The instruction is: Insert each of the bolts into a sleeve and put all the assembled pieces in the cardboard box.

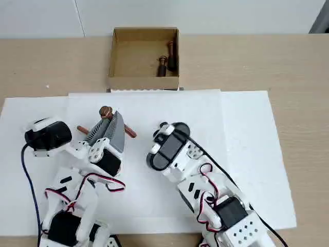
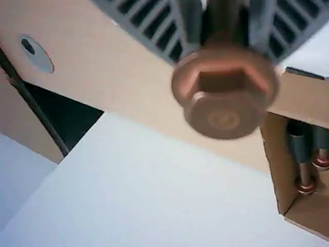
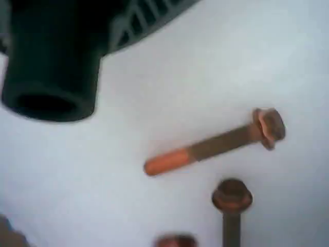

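1. The left gripper (image 1: pixel 110 121) was closed tight on a bolt (image 2: pixel 224 92); the bolt's six-sided head stuck out past the fingertips, on the side toward the cardboard box (image 1: pixel 144 82).
2. The right gripper (image 3: pixel 67 31) held a black sleeve (image 3: pixel 51 72); the sleeve's open end showed as a dark hole over the white paper (image 1: pixel 247 154).
3. A loose bolt (image 3: pixel 216 143) lay flat on the paper near the sleeve, not touching it; a second loose bolt (image 3: pixel 231 198) lay just beside the first one, with a small gap between them.
4. The cardboard box stood on the desk (image 1: pixel 267 62) at the far edge of the paper, well apart from both grippers; two assembled pieces (image 1: pixel 162 67) lay inside it, side by side, close to one wall.
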Robot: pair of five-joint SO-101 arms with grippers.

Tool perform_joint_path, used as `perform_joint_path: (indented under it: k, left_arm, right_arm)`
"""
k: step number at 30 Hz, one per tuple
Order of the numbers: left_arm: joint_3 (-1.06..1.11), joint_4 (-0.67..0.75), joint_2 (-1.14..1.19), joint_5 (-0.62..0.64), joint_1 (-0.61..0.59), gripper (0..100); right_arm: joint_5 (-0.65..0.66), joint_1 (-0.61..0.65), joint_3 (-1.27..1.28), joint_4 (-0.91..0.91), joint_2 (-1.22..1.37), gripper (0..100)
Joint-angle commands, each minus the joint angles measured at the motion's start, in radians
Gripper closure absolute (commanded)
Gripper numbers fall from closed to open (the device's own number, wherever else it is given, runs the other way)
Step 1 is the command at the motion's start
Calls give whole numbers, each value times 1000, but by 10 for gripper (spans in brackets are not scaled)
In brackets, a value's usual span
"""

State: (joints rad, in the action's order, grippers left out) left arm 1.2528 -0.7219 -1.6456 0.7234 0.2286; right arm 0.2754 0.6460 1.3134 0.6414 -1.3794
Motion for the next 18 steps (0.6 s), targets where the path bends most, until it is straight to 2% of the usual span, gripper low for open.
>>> perform_joint_path:
  k: [1,5,12,18]
  left_arm:
    - [-7,28,-12,31,9,994]
    - [-7,28,-12,34,9,994]
    - [-7,28,-14,54,11,994]
    - [-2,28,-12,72,32,994]
  right_arm:
    - [15,42,15,-61,-8,996]
    - [18,64,64,-139,-8,996]
    - [118,90,115,-262,-8,996]
    - [150,90,114,-274,-8,996]
